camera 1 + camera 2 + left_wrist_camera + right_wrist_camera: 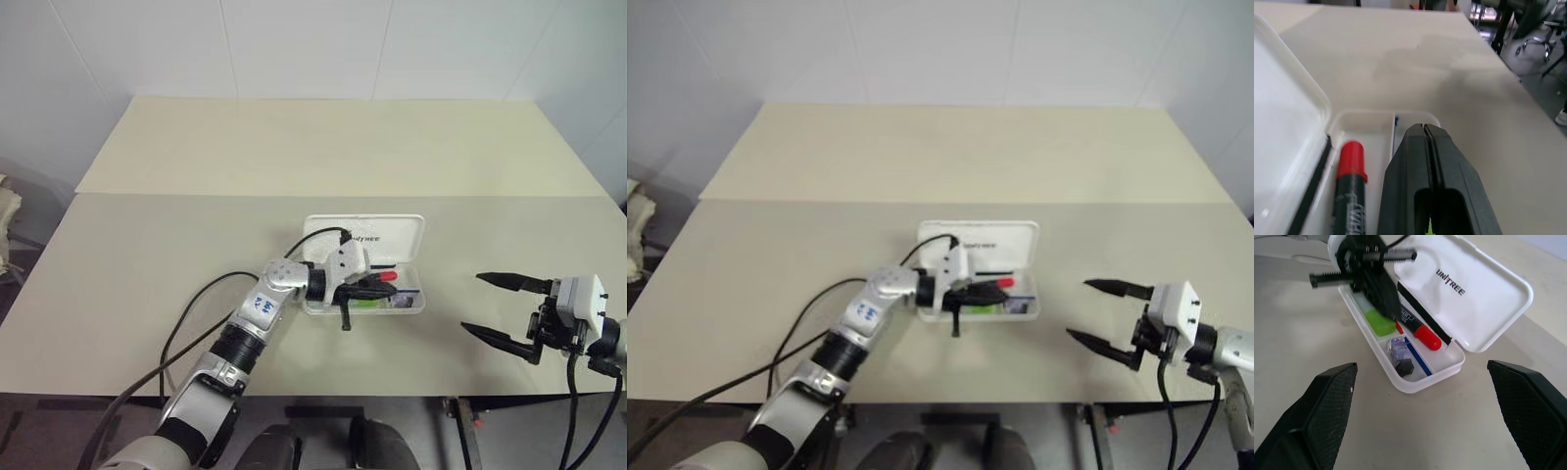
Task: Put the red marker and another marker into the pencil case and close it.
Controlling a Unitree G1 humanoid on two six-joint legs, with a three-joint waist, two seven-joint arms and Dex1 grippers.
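The white pencil case (392, 235) lies open on the table, its lid folded flat toward the far side and its tray (1447, 372) toward me. The red marker (1427, 337) lies in the tray along the hinge side, red cap toward the right. Beside it in the tray lies the light-green marker (1378, 323), partly covered by my left gripper. My left gripper (384, 289) hovers over the tray pointing right, its fingers (1415, 147) pressed together. My right gripper (473, 302) hangs open to the right of the case with nothing between its fingers.
A small purple-and-black object (1400, 355) and a blue stripe (1418, 357) sit in the tray's end compartment. A second table (333, 147) adjoins at the back, against a white wall. The near table edge (392, 394) runs just below both arms.
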